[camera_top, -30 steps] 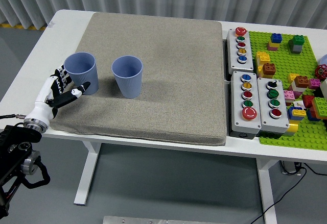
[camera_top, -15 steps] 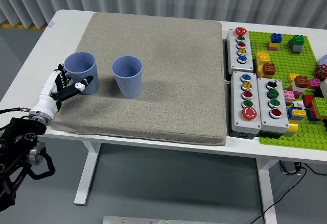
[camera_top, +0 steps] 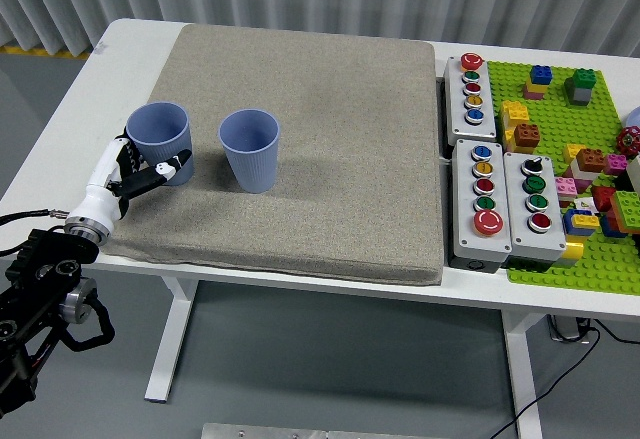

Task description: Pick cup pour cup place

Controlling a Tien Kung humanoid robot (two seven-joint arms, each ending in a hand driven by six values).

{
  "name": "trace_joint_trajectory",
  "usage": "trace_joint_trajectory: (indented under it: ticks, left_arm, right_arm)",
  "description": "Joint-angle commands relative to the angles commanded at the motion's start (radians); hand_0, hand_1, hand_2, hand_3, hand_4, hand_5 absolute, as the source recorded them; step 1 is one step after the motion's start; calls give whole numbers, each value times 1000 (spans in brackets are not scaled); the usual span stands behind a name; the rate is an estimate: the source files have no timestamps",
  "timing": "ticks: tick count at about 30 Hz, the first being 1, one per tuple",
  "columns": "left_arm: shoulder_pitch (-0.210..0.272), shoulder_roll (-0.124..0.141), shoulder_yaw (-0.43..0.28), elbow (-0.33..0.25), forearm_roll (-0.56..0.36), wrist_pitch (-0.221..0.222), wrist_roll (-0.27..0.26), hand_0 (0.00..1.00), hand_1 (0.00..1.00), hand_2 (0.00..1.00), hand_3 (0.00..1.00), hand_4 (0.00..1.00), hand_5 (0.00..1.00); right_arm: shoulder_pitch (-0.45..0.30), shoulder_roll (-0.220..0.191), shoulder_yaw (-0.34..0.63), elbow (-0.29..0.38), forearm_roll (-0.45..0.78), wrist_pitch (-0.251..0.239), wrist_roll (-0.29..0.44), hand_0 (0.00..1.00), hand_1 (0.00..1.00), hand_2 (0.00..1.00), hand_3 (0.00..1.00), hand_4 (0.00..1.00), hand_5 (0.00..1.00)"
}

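Since the earlier frames the left hand [camera_top: 140, 171] has crept up and in toward the left cup [camera_top: 160, 142]; nothing else on the table has shifted. Fingers now sit against the lower near side of that cup, thumb tip [camera_top: 174, 168] reaching across its front, other fingers at its left wall, so the hand looks to be closing around it, but I can't tell if the grip is firm yet. Left cup is upright on the grey mat [camera_top: 330, 159], near the mat's left edge, not lifted. Second cup [camera_top: 250, 149], same blue ribbed type, stands upright just to its right, a clear gap between them, untouched. Can't see whether either cup holds anything. Right arm is out of view. Off the mat to the right: button boxes [camera_top: 497, 201] and a green brick baseplate [camera_top: 585, 169] with loose bricks, not part of this job. Progress, as a judgement: we're at the very start, pick stage, grasp being set. Nothing is done yet: lift, carry over the second cup, tilt to pour, return upright and set down all remain. Risk I'd flag: contact is low on the cup and from the side, so a light cup could slide or tip on the mat before the fingers fully wrap it.
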Motion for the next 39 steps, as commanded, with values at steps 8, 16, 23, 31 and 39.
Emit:
trace_joint_trajectory:
  ticks: [8,16,23,31,39]
  left_arm:
    - [-12,-5,8,8,3,3,1,947,907,998,998,815,160]
    - [-5,-8,12,11,-1,24,-3,924,859,998,998,813,168]
    - [1,-8,12,1,0,51,-11,882,810,927,998,813,173]
    - [2,-10,16,-9,12,52,-8,860,791,908,998,811,175]
    - [1,-12,17,-7,10,48,-8,866,806,917,998,813,178]
  right_arm:
    - [-1,0,-2,0,2,0,0,696,697,629,616,172,331]
    - [-7,1,1,0,-7,2,-2,696,697,629,616,171,332]
    - [-9,0,3,0,-11,3,-2,696,697,629,616,172,332]
    - [-5,0,1,0,-6,2,-1,696,697,629,617,171,333]
    - [-5,0,1,0,-6,2,-1,696,697,629,617,171,333]
